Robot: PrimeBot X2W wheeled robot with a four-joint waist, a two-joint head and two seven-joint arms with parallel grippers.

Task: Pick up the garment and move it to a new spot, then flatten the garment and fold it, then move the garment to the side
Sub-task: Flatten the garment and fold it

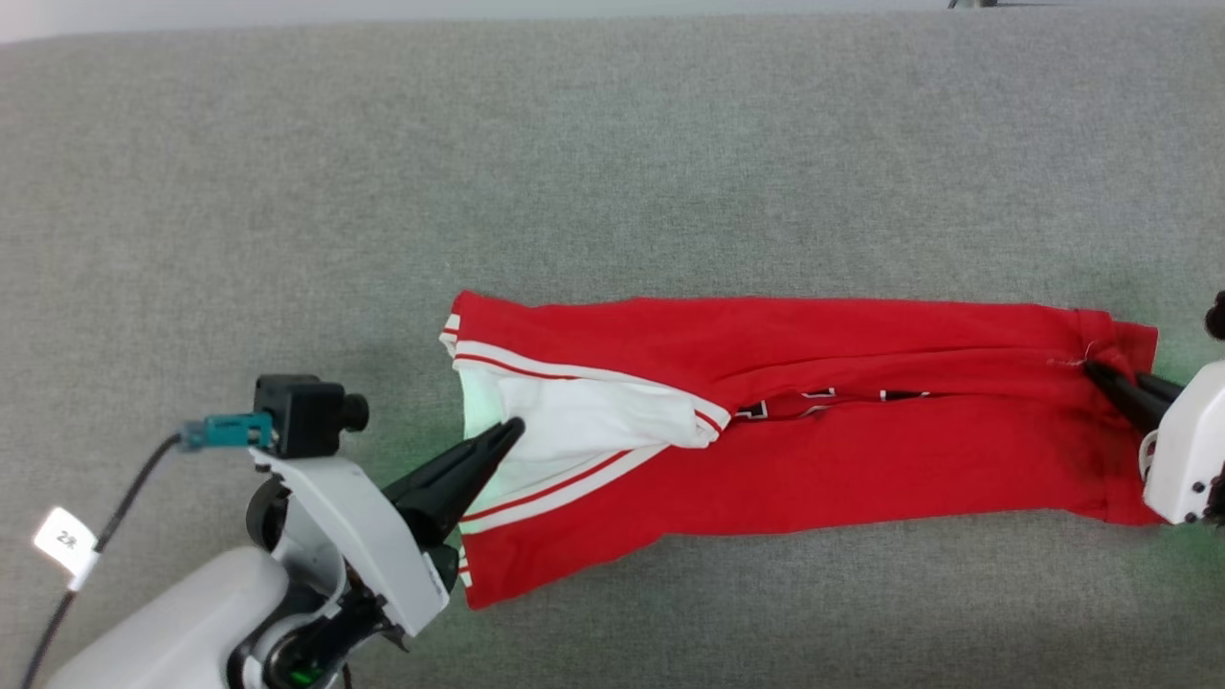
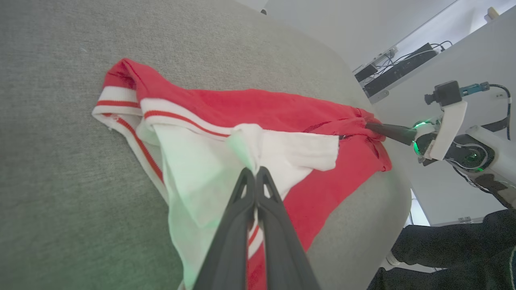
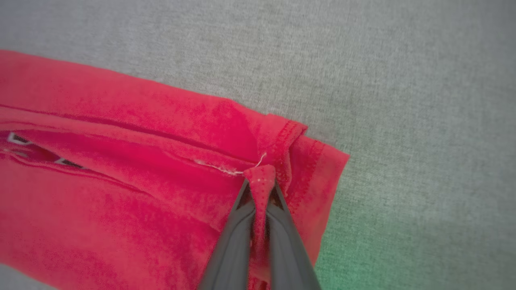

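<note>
Slanting in low over the near left part of the grey fabric surface (image 1: 612, 144), the left gripper (image 1: 517, 428) is pressing its two dark fingers fully together and pinching a raised fold of the white sleeve (image 1: 584, 421). That sleeve is lying folded in over the red body of the garment (image 1: 861, 459), between two runs of red-and-white striped trim (image 1: 536, 364). The garment itself is lying lengthwise as a long folded red band, stretching from the left gripper across to the right side of the surface, closer to the near side than to the far edge. Along the middle of the band a lengthwise crease is showing bits of black-and-white lettering (image 1: 823, 397). At the right end the right gripper (image 1: 1091, 366) is likewise closed tight, clamping a small peak of the stitched red hem (image 3: 314, 169) between its fingertips, with a loose white thread (image 3: 225, 169) trailing from the seam just beside them. Beyond the garment's far long edge, bare grey fabric is running up to the far edge of the surface.
</note>
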